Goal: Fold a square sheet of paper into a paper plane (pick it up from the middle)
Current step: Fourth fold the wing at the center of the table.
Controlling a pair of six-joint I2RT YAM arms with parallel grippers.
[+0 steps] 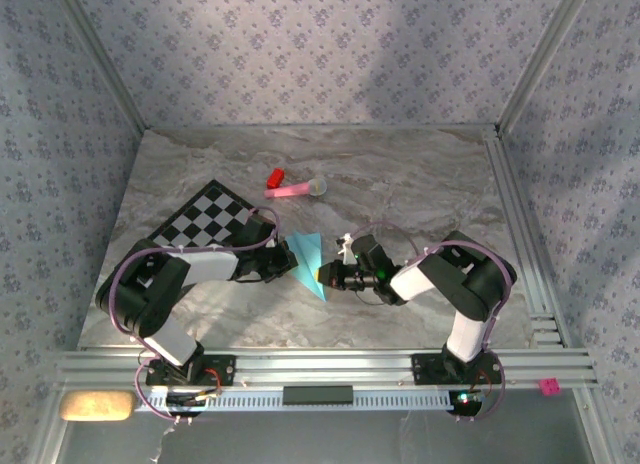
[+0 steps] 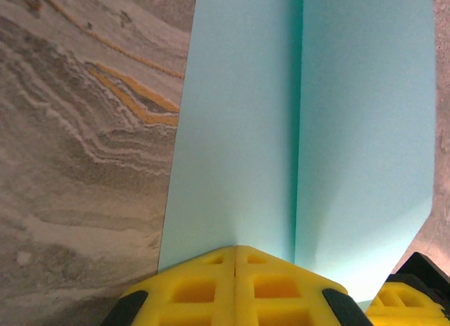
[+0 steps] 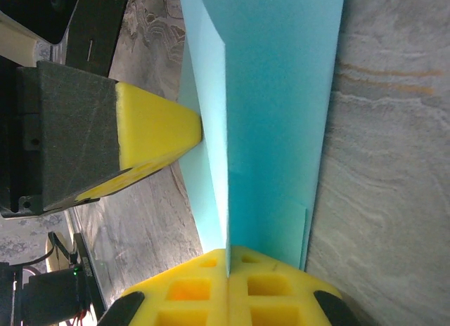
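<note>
On my top feed both arms reach inward and meet near the middle of the marble desk (image 1: 420,194), with the paper plane (image 1: 308,262) caught between them. It is a light-blue pointed shape, wide at its far end and narrowing to a tip at the near end.

The left gripper (image 2: 234,254) has its yellow fingers (image 2: 190,291) clenched together on the paper. On its wrist camera the long centre crease runs down onto the right-hand finger, to the right of the seam where the two fingers meet. The right gripper (image 3: 227,256) is likewise clamped on the paper from the opposite side, and a raised flap of the sheet drops edge-on into the seam between its fingers. From the right wrist I also see one of the left arm's yellow fingertips pressed against the far face of the paper, so the two grasps sit just beside each other.

The paper stands partly upright above the desk (I cannot tell whether its lower edge touches the surface).

Behind the left arm lies the black-and-white checkered mat (image 1: 205,219). Farther back lies a pink stick toy (image 1: 293,190) with a small red piece (image 1: 274,176) just beside it, both well apart from the paper.
</note>
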